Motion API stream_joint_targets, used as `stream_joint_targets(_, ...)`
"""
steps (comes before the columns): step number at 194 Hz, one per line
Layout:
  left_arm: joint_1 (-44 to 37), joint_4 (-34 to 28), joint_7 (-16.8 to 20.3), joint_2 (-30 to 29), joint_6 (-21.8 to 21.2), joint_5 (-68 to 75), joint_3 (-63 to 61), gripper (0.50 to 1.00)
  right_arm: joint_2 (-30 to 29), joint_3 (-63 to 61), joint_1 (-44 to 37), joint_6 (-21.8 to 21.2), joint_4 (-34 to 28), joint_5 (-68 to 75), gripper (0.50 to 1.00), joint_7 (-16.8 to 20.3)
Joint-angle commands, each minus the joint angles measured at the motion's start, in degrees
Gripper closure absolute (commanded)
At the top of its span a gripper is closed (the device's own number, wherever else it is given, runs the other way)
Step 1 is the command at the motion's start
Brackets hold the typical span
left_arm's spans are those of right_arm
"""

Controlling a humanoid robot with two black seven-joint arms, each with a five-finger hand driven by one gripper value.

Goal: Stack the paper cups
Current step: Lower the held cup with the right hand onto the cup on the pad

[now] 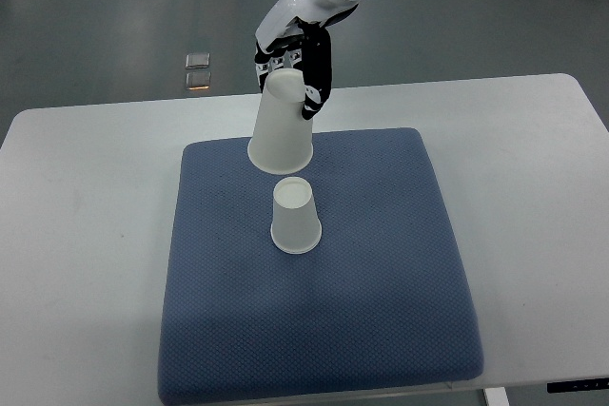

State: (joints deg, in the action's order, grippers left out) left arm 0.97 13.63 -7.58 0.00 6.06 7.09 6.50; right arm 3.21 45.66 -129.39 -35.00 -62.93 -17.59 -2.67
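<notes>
My right hand (295,59) comes in from the far right corner of the picture, its fingers (317,92) clamped around the closed end of an upside-down paper cup (281,124), which I hold in the air above the far edge of the blue mat (381,273), mouth facing down and slightly tilted. A second paper cup (294,217) stands upside down near the mat's middle, just nearer than the held one. The mat lies on the white desk (76,235).

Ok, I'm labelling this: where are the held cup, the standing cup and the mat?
held cup (282,130), top view, side wall
standing cup (293,219), top view, side wall
mat (381,273), top view, bare surface
</notes>
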Motion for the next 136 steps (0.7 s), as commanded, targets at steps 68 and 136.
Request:
stream_joint_targets(68,0.00,0.00,-0.07,0.00,0.00,0.02,0.00,0.500,-2.51,-0.58,2.21,0.00,0.00,1.06,0.807,0.03)
stream_joint_targets(136,0.00,-0.27,-0.07,0.00,0.00,0.02,0.00,0.500,-3.21,0.13,3.79,0.00,0.00,0.62,0.810,0.21)
